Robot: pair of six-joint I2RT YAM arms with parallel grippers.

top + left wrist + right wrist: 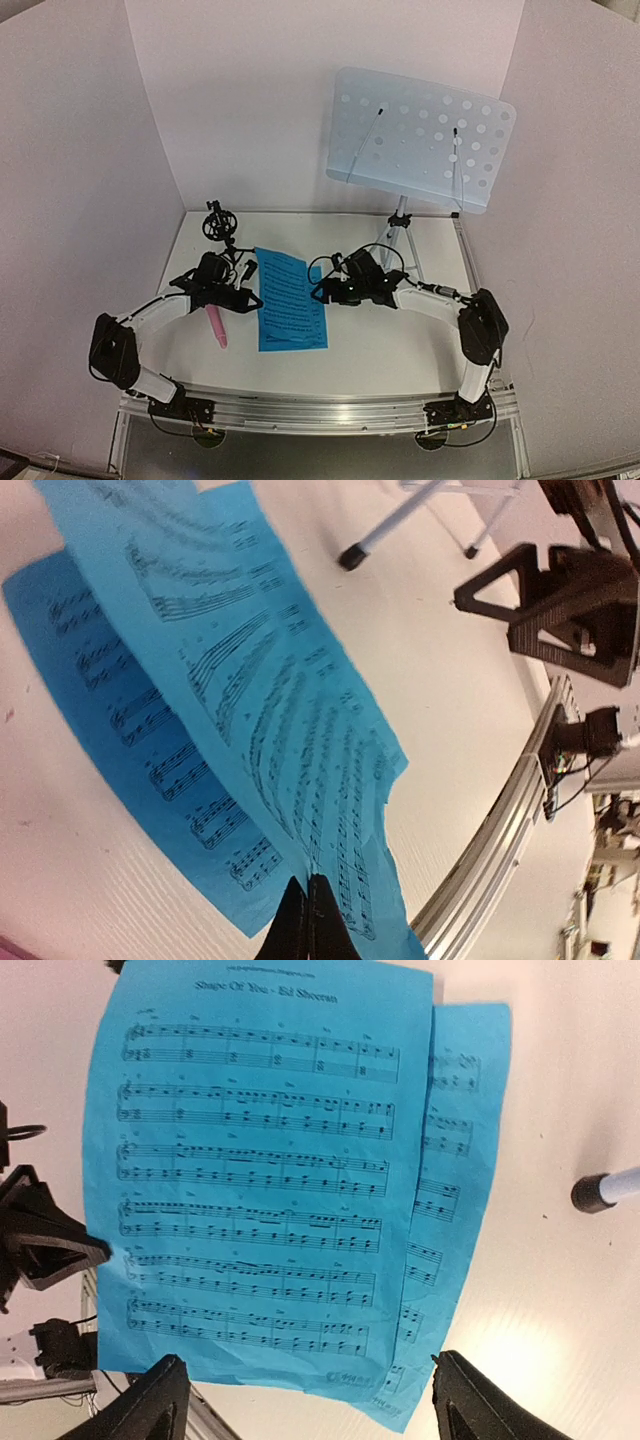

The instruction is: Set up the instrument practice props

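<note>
left gripper [308, 920] pinches top music sheet [290, 730], lifted off second sheet [100, 680]. right gripper [310, 1385] spread wide, empty. stand [425, 150] bare; microphone [217, 328] not yet in holder [216, 224].

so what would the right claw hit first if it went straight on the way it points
Probably the top blue page, dead ahead of the open right claw; distance unclear.

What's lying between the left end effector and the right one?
The two blue sheet-music pages, overlapping. The top external view shows them between the left end effector, shut on the upper page's edge, and the open right end effector.
</note>
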